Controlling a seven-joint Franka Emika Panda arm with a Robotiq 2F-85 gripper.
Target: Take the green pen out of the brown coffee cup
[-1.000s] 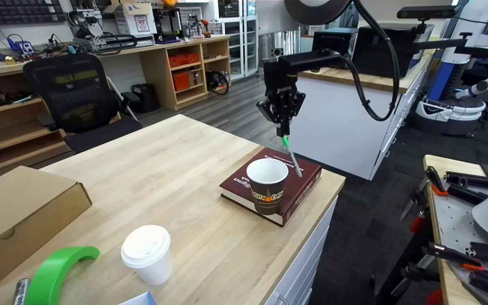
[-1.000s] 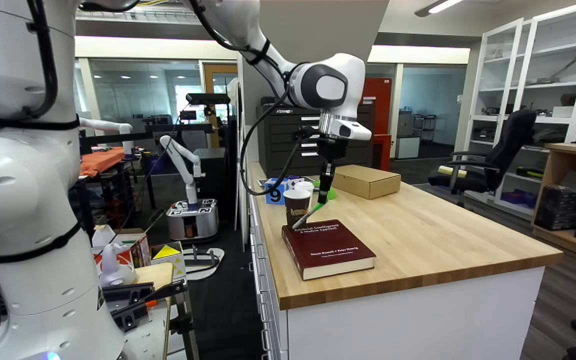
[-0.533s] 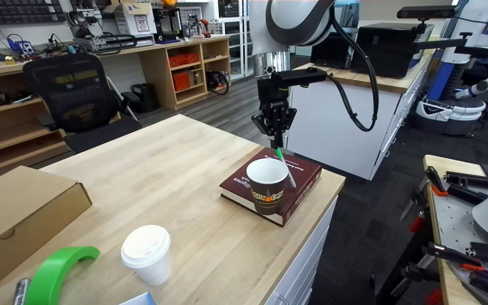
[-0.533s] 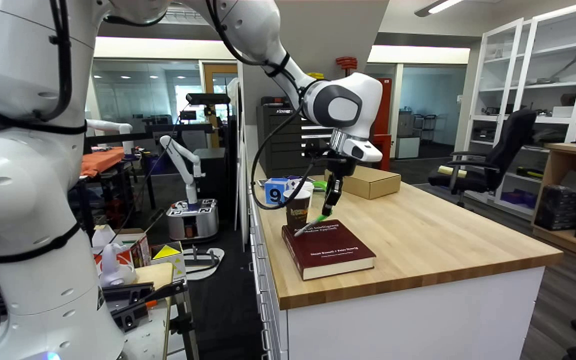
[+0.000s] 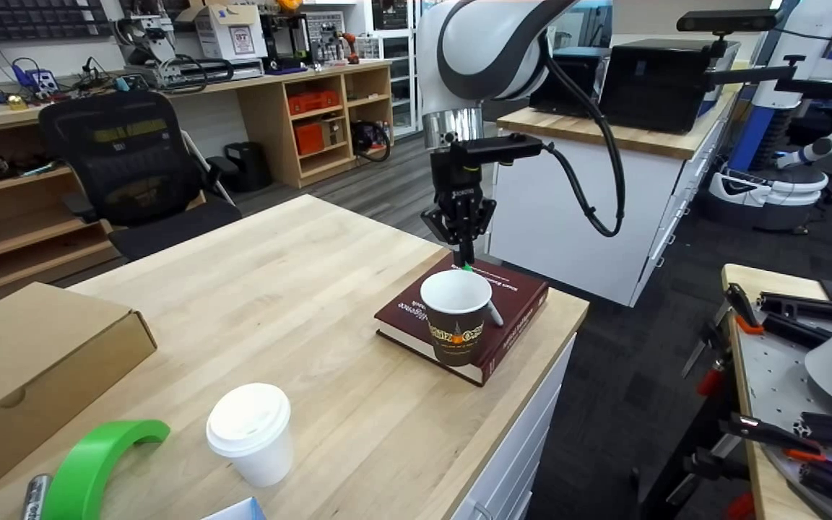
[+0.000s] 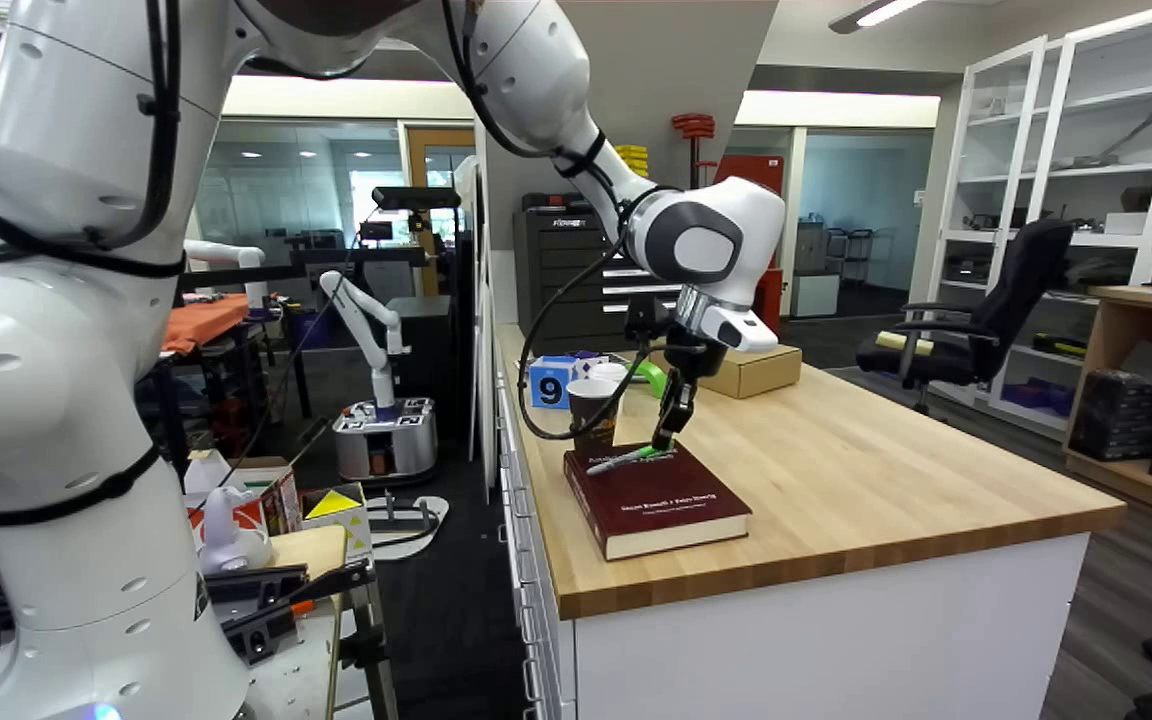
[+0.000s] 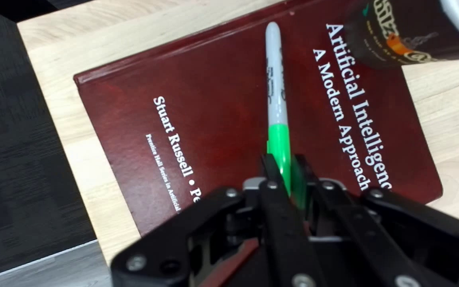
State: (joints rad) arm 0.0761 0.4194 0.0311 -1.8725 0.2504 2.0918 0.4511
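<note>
The green pen has a grey-white body [image 7: 276, 79] and a green cap. It lies at a low slant over the dark red book [image 7: 213, 107]; it also shows in both exterior views [image 5: 495, 315] [image 6: 624, 460]. My gripper [image 7: 283, 159] has its fingers close on both sides of the green cap, just above the book; it also shows in both exterior views [image 5: 465, 260] [image 6: 664, 442]. The brown coffee cup [image 5: 456, 332] stands upright at the book's edge, beside the pen, and its white inside looks empty. It also shows in the wrist view [image 7: 393, 36].
A white lidded cup [image 5: 251, 437], a bright green curved object [image 5: 94, 466] and a cardboard box [image 5: 40, 361] stand on the wooden table [image 5: 300, 289]. A blue cube with a 9 [image 6: 548, 383] stands behind the cups. The table's edge lies close to the book.
My gripper has come down toward the book with the pen. The pen has gone from steeply slanted to nearly flat over the book. The cup has not moved.
</note>
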